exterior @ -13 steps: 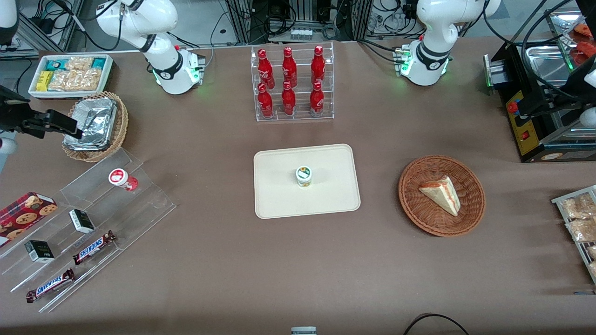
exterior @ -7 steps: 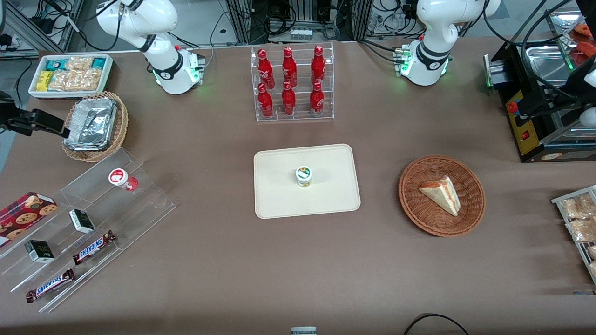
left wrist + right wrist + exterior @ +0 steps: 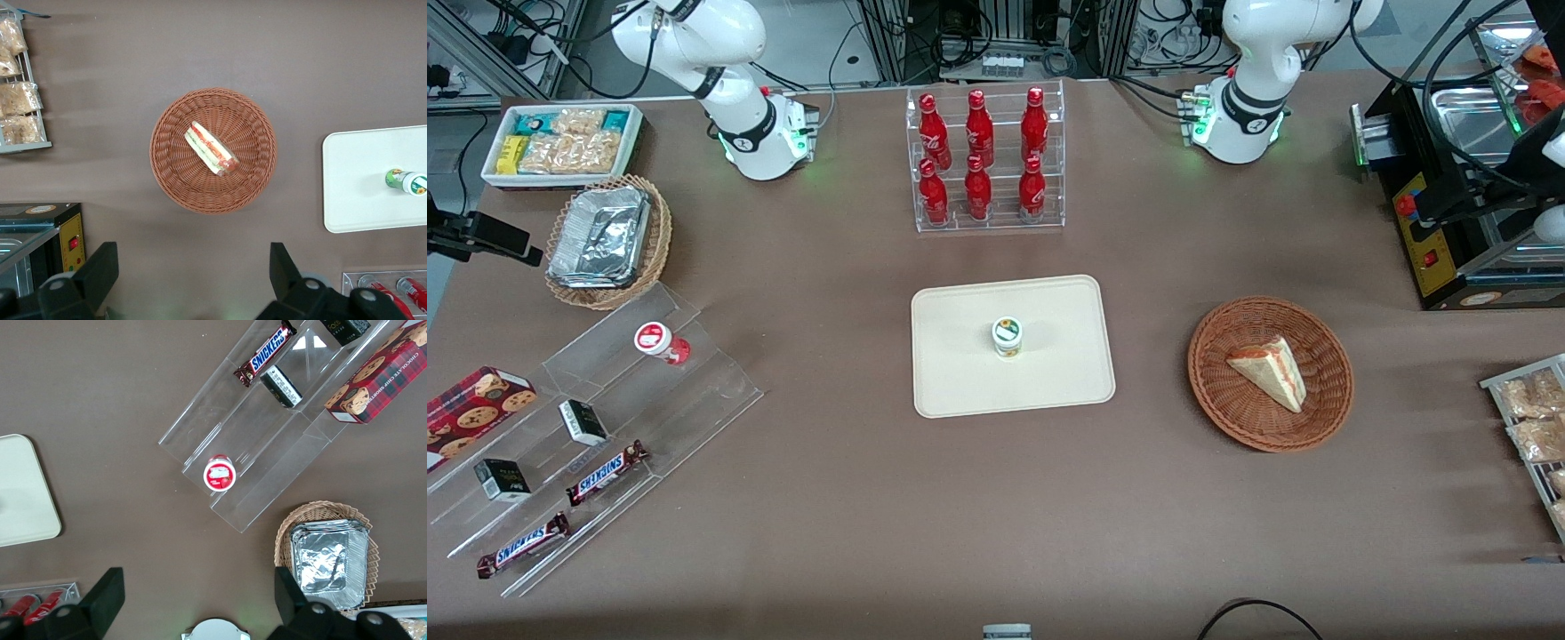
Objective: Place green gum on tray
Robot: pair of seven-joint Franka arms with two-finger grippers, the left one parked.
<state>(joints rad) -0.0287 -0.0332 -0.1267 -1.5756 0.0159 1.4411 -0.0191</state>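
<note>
The green gum (image 3: 1007, 336), with a white lid, green label and yellow-green body, stands upright near the middle of the cream tray (image 3: 1049, 382). It also shows in the left wrist view (image 3: 405, 181) on the tray (image 3: 360, 180). My right gripper (image 3: 516, 244) is high up at the working arm's end of the table, beside the foil-filled wicker basket and far from the tray. In the right wrist view the gripper (image 3: 197, 597) is open wide and empty, and two rounded corners of the tray (image 3: 23, 493) show.
A red-lidded gum bottle (image 3: 660, 341) stands on a clear stepped shelf (image 3: 720, 391) with Snickers bars and small boxes. A wicker basket with a foil container (image 3: 605, 240), a rack of red bottles (image 3: 983, 160) and a wicker basket with a sandwich (image 3: 1270, 373) stand around the tray.
My right gripper has drawn back toward the working arm's end of the table, away from the foil basket. The green gum and the tray have not moved.
</note>
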